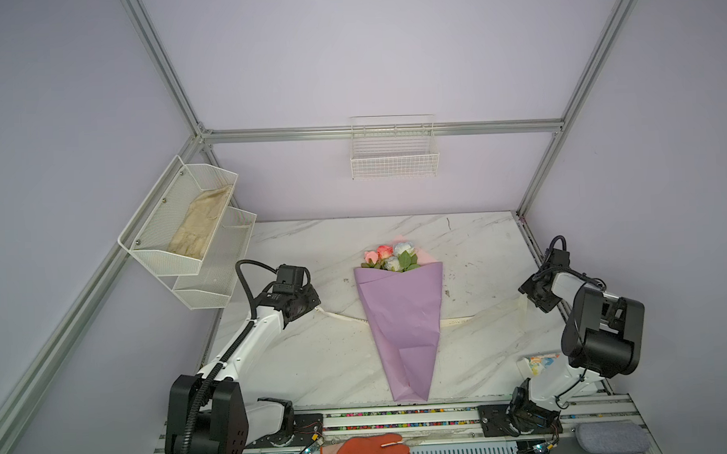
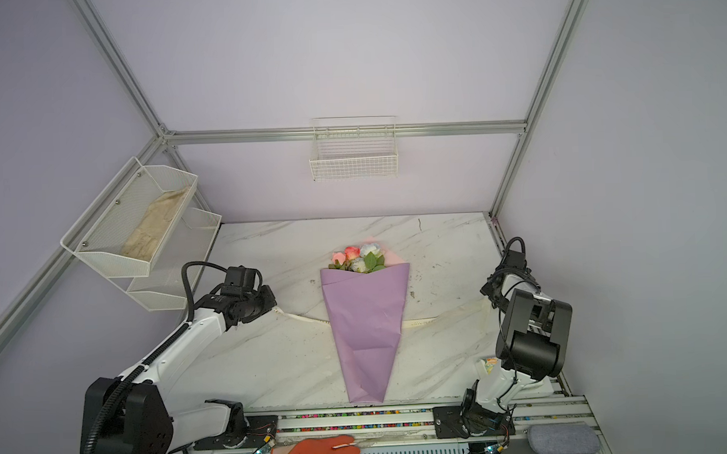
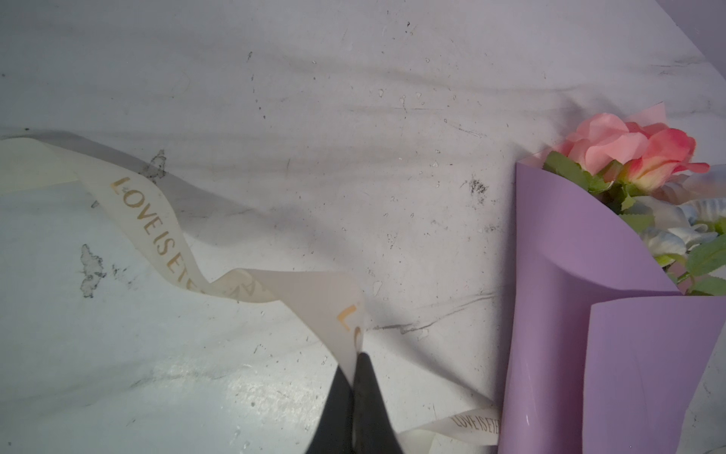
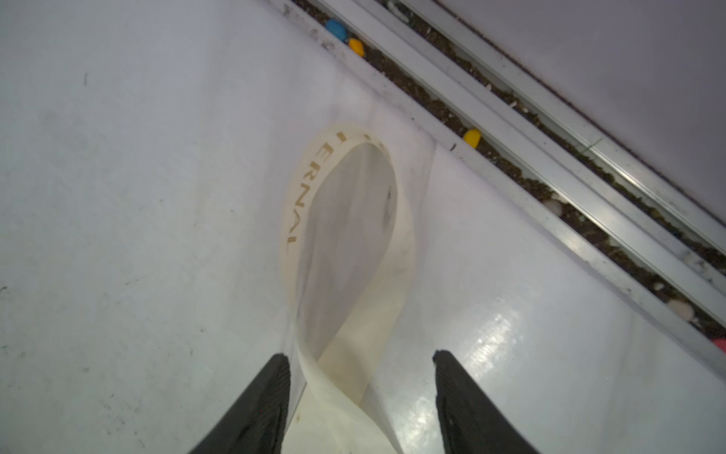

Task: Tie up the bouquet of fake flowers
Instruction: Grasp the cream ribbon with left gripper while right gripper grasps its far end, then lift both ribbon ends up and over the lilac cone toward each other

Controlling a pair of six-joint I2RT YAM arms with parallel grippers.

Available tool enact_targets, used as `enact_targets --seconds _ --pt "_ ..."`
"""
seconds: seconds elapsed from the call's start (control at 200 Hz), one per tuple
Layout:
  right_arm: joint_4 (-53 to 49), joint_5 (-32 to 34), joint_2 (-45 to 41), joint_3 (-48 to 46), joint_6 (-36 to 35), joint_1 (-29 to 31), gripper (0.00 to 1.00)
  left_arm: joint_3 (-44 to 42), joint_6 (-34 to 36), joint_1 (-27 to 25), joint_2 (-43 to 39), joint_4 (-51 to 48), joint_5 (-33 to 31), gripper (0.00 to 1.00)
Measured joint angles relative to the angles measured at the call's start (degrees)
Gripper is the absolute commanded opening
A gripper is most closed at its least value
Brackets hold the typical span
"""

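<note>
The bouquet [image 1: 402,318] [image 2: 367,319] lies flat mid-table, a lilac paper cone with its point toward the front. The fake flowers [image 1: 390,256] [image 2: 356,257] [image 3: 636,153] stick out of its far end. A cream lettered ribbon [image 1: 342,316] [image 2: 302,317] [image 3: 157,232] runs crosswise under the cone. My left gripper [image 1: 316,306] [image 2: 274,308] [image 3: 355,359], left of the cone, is shut on the ribbon's left part. My right gripper [image 1: 527,302] [image 2: 491,300] [image 4: 361,355] stands open near the table's right edge. The ribbon's right end [image 4: 345,236] loops up between its fingers, against one of them.
A wire basket [image 1: 395,160] hangs on the back wall. Mesh shelves [image 1: 179,226] holding a beige cloth are fixed at the left. An orange glove [image 1: 369,450] rests on the front rail, and a grey pad [image 1: 610,437] lies at front right. A metal rail [image 4: 550,165] borders the table by my right gripper.
</note>
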Motion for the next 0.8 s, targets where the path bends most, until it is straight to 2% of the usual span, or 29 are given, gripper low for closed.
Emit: enact_targets --seconds 0.11,0.205,0.26,0.3,0.365,0.41,0.425,0.655,0.8 --pt "0.76 -0.92 2.29 0.59 -1.46 0.57 0.48 0.02 -0.09 0.0 -0.24 -0.46 -1.05 0.0" --pt "1.53 -0.76 3.08 0.85 -2.8 1.22 0.3 0.02 -0.09 0.35 -0.94 -1.09 -2.47 0.0" --pt "1.6 -0.5 3.08 0.87 -3.39 1.51 0.22 0.02 -0.04 0.72 -1.4 -1.55 -3.06 0.0" --pt "1.46 -0.24 3.08 0.94 -3.67 1.64 0.2 0.02 -0.04 0.94 -1.6 -1.92 -3.32 0.0" --pt "1.16 0.44 2.95 1.14 -4.2 1.95 0.07 0.07 -0.04 1.14 -1.75 -2.38 -3.58 0.0" --pt "0.81 0.92 2.54 1.2 -4.24 2.08 0.06 0.07 -0.02 1.18 -1.75 -2.62 -3.63 0.0" --pt "0.57 1.07 2.14 1.22 -4.31 2.1 0.0 0.07 -0.02 1.18 -1.75 -2.73 -3.63 0.0" --pt "-2.64 0.98 -8.57 2.49 -4.28 2.16 0.0 0.87 0.44 1.29 -1.9 -3.72 -2.95 0.0" --pt "-2.14 -5.42 -19.23 3.23 -3.43 2.6 0.0 1.14 0.87 1.36 -4.22 -3.69 -2.8 0.0"
